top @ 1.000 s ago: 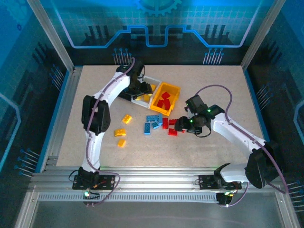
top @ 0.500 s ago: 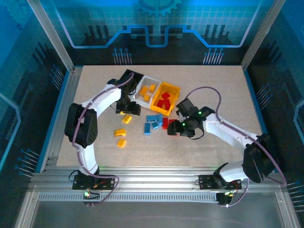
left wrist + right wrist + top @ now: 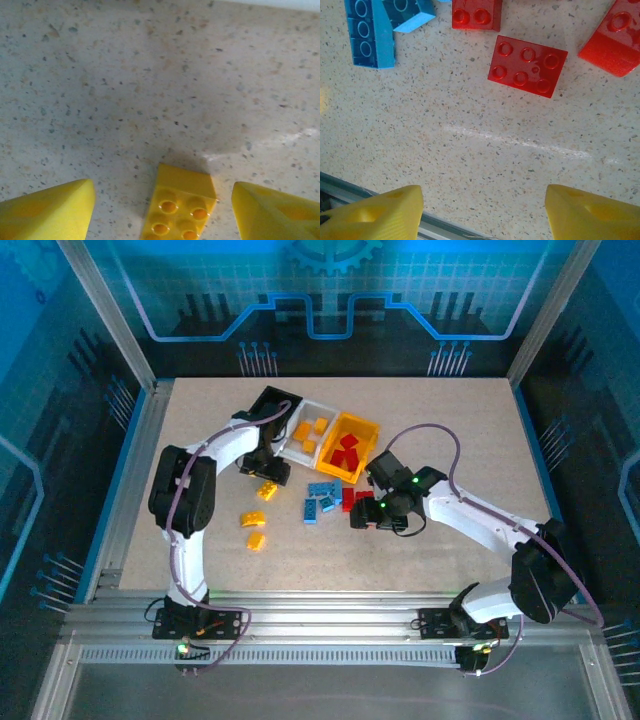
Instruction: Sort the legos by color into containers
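Near the bin row, left of centre on the surface (image 3: 470, 140): left gripper (image 3: 162, 212), jaws parted, nothing held, its fingers either side of a yellow brick (image 3: 182, 195) without touching it; the brick's near end is cut off by the frame edge.

Right gripper (image 3: 480, 210): jaws parted, empty, over bare surface short of a red six-stud brick (image 3: 527, 66). Blue bricks (image 3: 370, 35) and other red pieces are cropped at the edges.

Black bin (image 3: 278, 398) is partly hidden by the left arm. White bin (image 3: 325, 410) holds yellow-orange bricks. Yellow-orange bin (image 3: 365, 425) holds red ones.
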Action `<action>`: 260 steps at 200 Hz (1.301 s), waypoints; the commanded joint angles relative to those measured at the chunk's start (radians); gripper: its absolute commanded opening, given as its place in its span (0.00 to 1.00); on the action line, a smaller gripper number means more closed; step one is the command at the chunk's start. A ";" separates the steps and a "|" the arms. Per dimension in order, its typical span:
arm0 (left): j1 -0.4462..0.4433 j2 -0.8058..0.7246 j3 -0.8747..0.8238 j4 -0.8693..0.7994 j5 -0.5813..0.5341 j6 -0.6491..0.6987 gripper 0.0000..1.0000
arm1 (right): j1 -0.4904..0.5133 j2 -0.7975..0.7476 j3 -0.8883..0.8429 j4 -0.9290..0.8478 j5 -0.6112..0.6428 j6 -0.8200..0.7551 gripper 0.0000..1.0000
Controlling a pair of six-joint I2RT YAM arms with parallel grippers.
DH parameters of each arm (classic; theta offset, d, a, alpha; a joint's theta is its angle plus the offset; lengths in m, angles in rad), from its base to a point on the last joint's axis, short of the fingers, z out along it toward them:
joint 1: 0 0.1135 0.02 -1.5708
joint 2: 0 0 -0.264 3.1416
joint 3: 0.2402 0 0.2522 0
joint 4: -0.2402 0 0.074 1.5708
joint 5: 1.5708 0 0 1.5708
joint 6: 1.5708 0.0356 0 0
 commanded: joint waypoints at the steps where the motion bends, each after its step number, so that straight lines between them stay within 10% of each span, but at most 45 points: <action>1: 0.019 0.015 0.003 0.016 0.009 0.013 0.73 | 0.010 0.015 0.042 -0.032 0.022 0.014 0.67; 260: 0.019 -0.082 -0.182 0.011 0.089 -0.055 0.77 | 0.062 0.094 0.058 -0.004 0.040 0.017 0.68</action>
